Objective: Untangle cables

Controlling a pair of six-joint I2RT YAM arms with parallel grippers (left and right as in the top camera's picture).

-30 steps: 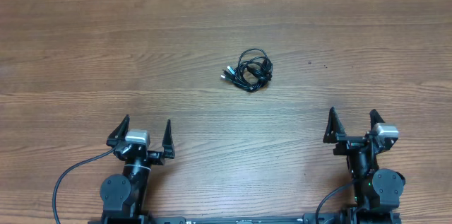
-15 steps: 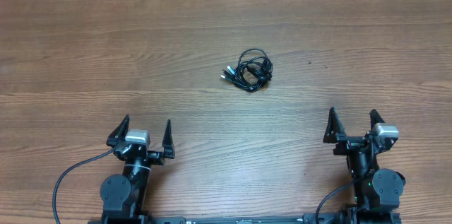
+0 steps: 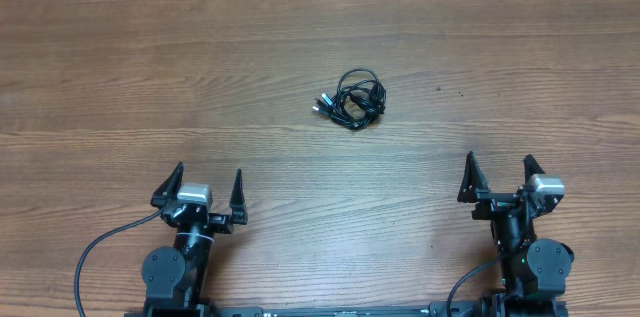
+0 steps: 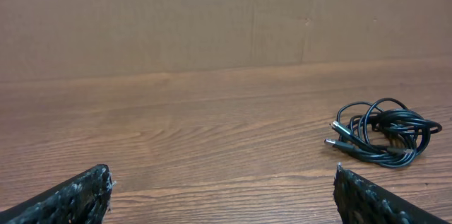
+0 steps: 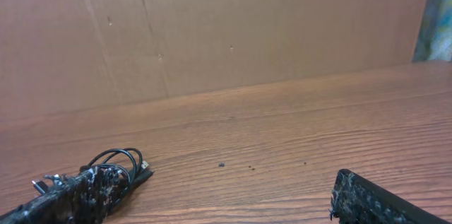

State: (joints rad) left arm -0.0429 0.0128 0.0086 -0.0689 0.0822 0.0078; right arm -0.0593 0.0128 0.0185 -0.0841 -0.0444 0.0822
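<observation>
Overhead: left pincer (image 3: 209, 170), right pincer (image 3: 499, 158) gape wide, empty.

I see the cables (image 3: 352, 99) lying together on the table (image 3: 150, 67), slightly right of the middle and in its far half. My left gripper (image 3: 208, 171) sits at the near edge on the left, and my right gripper (image 3: 498, 158) at the near edge on the right. The cables lie beyond both, about midway between them and well apart from each. A wall (image 4: 141, 19) stands behind the table's far edge.
</observation>
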